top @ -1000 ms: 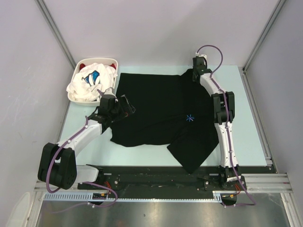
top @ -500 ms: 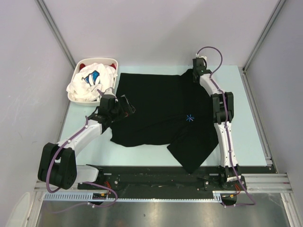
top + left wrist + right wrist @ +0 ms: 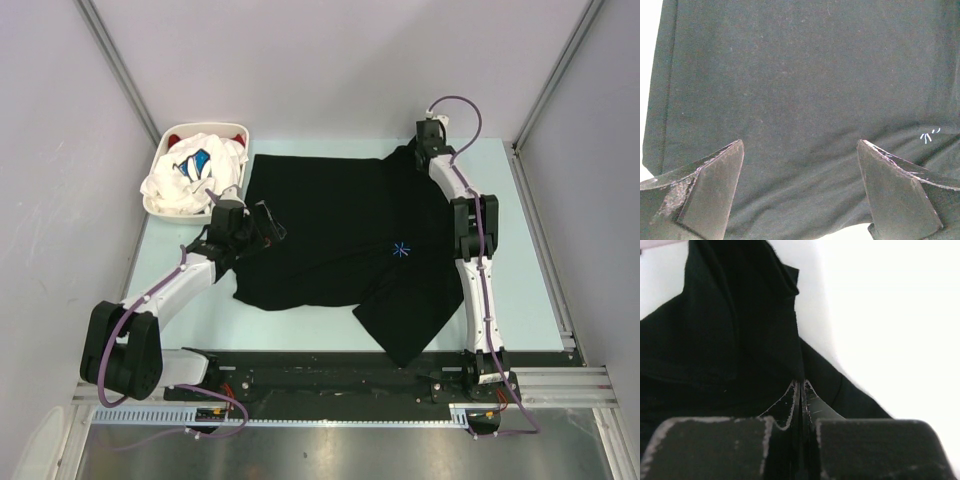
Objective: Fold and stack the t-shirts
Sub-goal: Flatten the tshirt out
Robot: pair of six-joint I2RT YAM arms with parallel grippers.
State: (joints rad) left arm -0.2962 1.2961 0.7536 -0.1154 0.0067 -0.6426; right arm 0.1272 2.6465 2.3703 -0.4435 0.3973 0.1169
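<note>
While the black t-shirt [image 3: 330, 225] is lying spread across the middle of the pale table [image 3: 530, 250], its soft matte cloth is showing shallow wrinkles. One lower part is hanging as a slanted flap toward the bottom centre of the top view. A tiny blue starburst mark [image 3: 401, 250] is sitting right of centre on it. At the shirt's upper right corner the right gripper [image 3: 800, 384] is pinching a raised ridge of the black cloth, its two scuffed, wedge-shaped fingers pressing flat together. The left gripper [image 3: 799, 145] is sitting over the shirt's left edge with its fingers spread wide and nothing between them. At the upper left, a white oval plastic basket [image 3: 165, 213] is holding a crumpled white t-shirt [image 3: 190, 175] with blue print, and a red t-shirt [image 3: 178, 135] is peeking out behind it.
</note>
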